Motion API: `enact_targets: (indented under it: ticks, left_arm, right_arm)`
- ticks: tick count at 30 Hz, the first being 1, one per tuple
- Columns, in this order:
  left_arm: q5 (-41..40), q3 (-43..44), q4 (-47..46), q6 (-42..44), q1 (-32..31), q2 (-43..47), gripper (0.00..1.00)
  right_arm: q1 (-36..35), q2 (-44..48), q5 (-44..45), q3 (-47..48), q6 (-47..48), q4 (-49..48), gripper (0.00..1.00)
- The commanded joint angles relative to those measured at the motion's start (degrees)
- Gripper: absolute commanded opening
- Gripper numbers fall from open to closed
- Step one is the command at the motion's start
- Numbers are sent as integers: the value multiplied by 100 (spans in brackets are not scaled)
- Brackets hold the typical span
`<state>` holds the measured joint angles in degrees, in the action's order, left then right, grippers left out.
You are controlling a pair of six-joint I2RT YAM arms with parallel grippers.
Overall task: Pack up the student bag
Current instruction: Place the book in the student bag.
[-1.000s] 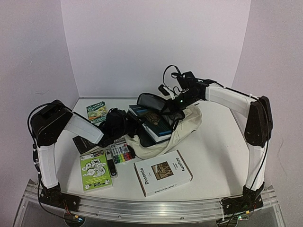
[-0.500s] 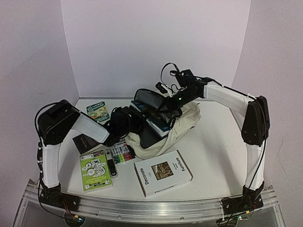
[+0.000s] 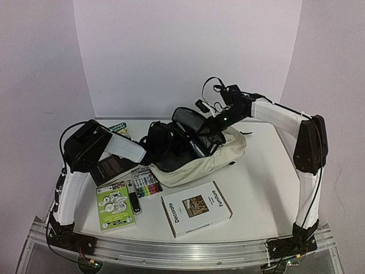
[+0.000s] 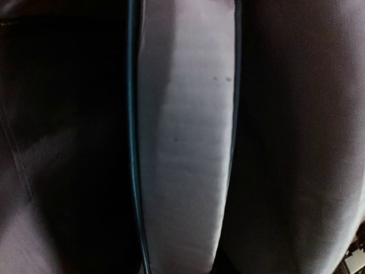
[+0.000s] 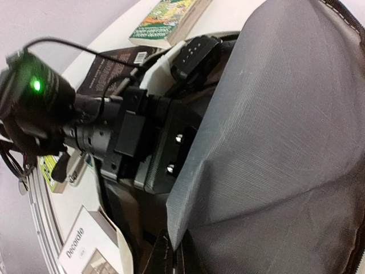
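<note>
Cream bag (image 3: 219,155) slumped in the middle of the table (image 3: 256,182), mouth gaping toward the left, flap (image 3: 187,117) standing up with grey lining on show; left gripper (image 3: 162,142) plunged right into the opening, fingers out of sight, open or closed impossible to tell; on its wrist view, pale page edge of a book (image 4: 185,142) wedged between dark lining; right gripper (image 3: 212,127) up against the raised flap, jaws hidden, grip impossible to call; out front, white book (image 3: 197,208), green booklet (image 3: 116,205), pack of markers (image 3: 146,186) just beside the bag.
</note>
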<state>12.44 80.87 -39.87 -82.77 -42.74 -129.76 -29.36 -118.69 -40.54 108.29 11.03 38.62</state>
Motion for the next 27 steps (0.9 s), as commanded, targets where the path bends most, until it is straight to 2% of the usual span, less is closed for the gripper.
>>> enact_targets:
  ticks: [1, 6, 9, 10, 15, 16, 17, 21, 25, 27]
  left_arm:
    - [1027, 607, 159, 194, -27, -34, 17]
    - [929, 1011, -855, -327, -32, -688, 24]
    - [595, 999, -879, -261, -25, -733, 26]
    - [601, 1003, -757, -213, -9, -701, 29]
    - [793, 532, -228, 46, 50, -151, 63]
    - [816, 408, 48, 179, 57, 20, 70]
    - [805, 342, 449, 321, 61, 199, 73]
    - [774, 297, 1995, 608, 64, 615, 76]
    - [916, 331, 2552, 581, 51, 601, 75]
    - [1006, 384, 2571, 576, 47, 533, 70]
  right_arm:
    - [111, 284, -414, 112, 615, -165, 0]
    - [108, 159, -826, 369, 606, -173, 0]
    - [142, 186, -991, 393, 445, -197, 0]
    - [152, 194, -1032, 398, 436, -194, 0]
    - [225, 297, -809, 79, 510, -195, 0]
    - [248, 331, -681, -57, 556, -197, 0]
    - [263, 336, -570, -150, 588, -197, 0]
    - [298, 315, -297, -373, 590, -206, 0]
    - [291, 231, -340, -309, 376, -225, 2]
    - [295, 198, -391, -256, 300, -239, 2]
